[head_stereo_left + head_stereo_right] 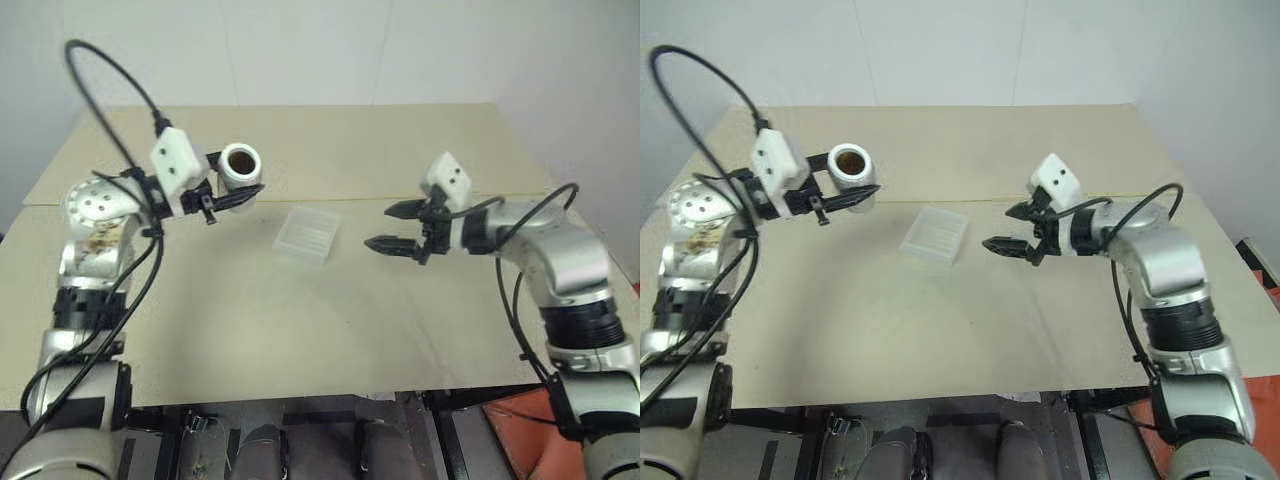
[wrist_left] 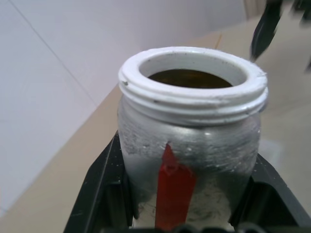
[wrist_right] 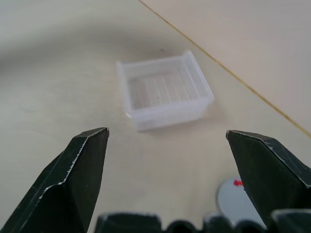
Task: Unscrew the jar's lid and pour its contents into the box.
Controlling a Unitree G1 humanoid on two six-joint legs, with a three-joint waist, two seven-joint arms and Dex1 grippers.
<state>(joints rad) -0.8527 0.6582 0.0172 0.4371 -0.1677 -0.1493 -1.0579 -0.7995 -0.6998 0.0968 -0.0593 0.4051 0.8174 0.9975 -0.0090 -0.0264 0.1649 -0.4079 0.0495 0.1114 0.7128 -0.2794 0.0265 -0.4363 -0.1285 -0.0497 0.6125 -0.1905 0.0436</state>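
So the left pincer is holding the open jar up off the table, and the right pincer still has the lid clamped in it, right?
Not quite. The left pincer does hold the open jar up, but the right pincer is open and holds nothing; the right wrist view shows the lid lying on the table beneath it.

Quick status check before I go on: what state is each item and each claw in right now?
jar: lid off, mouth open, clamped in the left claw, lifted off the table and held upright.
lid: off the jar, lying flat on the table under the right claw.
box: open, on the table, nothing visible inside.
left claw: shut on the jar.
right claw: open, holding nothing.
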